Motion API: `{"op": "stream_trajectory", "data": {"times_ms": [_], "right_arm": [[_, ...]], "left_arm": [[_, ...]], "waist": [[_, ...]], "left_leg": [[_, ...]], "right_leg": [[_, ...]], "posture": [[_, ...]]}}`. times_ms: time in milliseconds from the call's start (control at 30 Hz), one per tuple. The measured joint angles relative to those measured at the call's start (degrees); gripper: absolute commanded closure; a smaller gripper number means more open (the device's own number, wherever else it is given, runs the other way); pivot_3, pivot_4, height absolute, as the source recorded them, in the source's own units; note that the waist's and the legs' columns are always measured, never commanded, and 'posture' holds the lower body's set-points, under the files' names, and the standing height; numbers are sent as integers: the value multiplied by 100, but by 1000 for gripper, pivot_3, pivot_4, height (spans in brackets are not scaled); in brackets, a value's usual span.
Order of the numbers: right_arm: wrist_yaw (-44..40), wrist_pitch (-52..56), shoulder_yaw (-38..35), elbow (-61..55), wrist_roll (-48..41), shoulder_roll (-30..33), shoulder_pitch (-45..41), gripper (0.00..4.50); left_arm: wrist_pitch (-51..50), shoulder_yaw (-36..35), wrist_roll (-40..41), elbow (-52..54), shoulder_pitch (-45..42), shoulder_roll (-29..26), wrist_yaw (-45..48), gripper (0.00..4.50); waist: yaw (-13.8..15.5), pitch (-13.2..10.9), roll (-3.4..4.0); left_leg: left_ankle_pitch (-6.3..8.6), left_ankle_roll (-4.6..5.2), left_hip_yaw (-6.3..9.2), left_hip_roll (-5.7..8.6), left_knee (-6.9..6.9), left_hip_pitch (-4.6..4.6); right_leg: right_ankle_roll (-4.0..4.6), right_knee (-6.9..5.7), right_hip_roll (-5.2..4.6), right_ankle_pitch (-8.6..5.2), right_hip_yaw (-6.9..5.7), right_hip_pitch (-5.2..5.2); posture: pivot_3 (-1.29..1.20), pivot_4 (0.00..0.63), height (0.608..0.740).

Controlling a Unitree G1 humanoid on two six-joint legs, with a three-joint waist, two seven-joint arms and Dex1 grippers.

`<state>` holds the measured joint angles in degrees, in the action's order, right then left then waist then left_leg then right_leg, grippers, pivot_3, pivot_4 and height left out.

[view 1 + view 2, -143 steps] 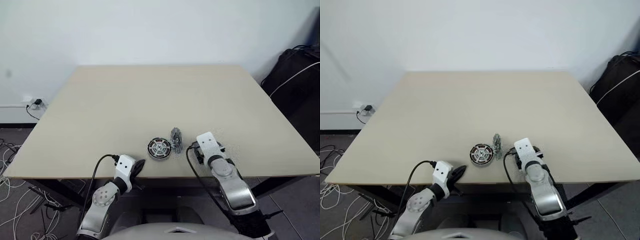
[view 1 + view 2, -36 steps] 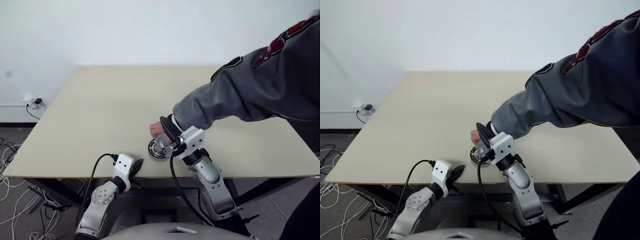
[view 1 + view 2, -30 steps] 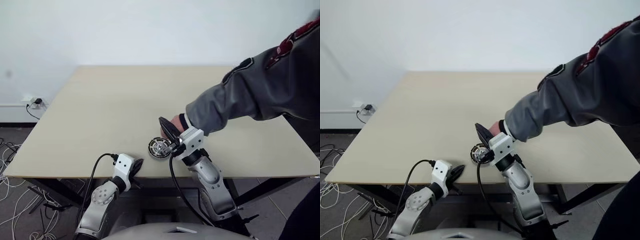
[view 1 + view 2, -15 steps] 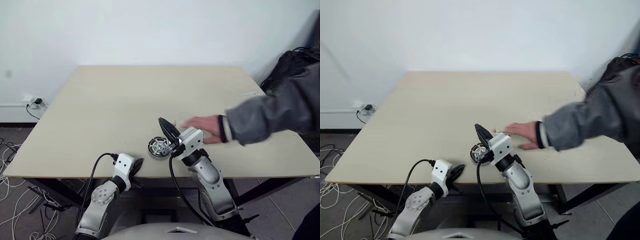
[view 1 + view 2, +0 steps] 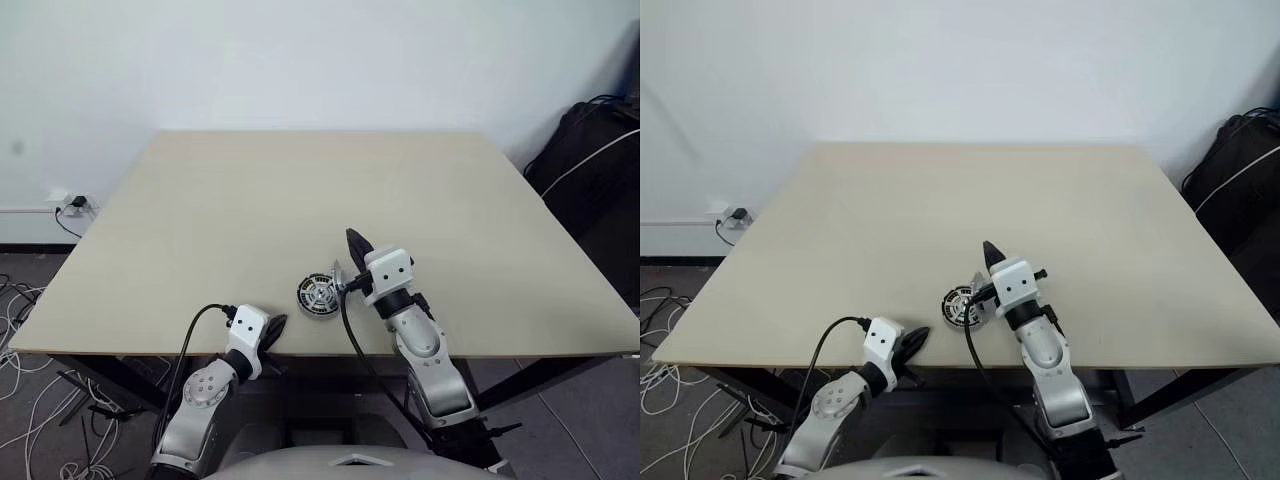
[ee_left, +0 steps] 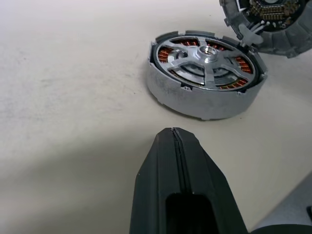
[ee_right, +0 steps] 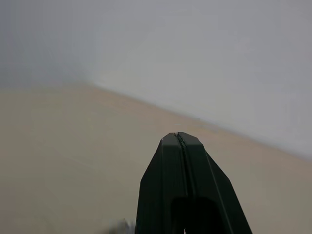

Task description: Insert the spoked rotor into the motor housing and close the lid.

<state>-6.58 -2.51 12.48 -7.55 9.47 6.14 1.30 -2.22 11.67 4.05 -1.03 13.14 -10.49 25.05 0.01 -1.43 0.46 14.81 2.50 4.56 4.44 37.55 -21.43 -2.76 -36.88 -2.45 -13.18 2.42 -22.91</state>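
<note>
Withdrawing: person's arm gone; right tool (image 5: 352, 240) closed, empty, shifted right of motor housing (image 5: 319, 295).

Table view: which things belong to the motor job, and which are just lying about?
Job: housing; rotor, apparently seated in it; lid, leaning beside it.
Lying about: black bag; floor cables; wall socket.

The motor housing (image 5: 318, 295) lies on the table (image 5: 250, 210) near its front edge, with the lid (image 6: 273, 24) just to its right.
</note>
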Motion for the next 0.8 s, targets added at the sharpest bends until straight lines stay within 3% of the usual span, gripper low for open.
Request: {"op": "stream_trajectory", "data": {"times_ms": [267, 533, 800], "right_arm": [[-148, 2228, -158, -243, 355, 219, 268, 4476], [-1206, 3838, 75, -1254, -73, 564, 273, 4476], [-1988, 4309, 258, -1922, -589, 1165, 247, 4476]], "left_arm": [[1, 2, -1, 0, 6, -1, 0, 4500], [16, 3, -2, -5, 6, 0, 3, 4500], [61, 3, -3, -72, 4, 2, 5, 4500]], "waist": [[61, -1, 3], [74, -2, 1], [74, -6, -6]], "left_leg": [[0, 1, 0, 0, 2, 0], [0, 1, 0, 0, 8, -1], [1, 1, 2, 0, 10, -2]], "right_leg": [[2, -2, -1, -2, 6, 0], [0, 2, -3, -2, -4, 5], [-2, 4, -5, -2, -9, 7]], "posture": [[0, 0, 740], [0, 0, 740], [0, 0, 740]]}}
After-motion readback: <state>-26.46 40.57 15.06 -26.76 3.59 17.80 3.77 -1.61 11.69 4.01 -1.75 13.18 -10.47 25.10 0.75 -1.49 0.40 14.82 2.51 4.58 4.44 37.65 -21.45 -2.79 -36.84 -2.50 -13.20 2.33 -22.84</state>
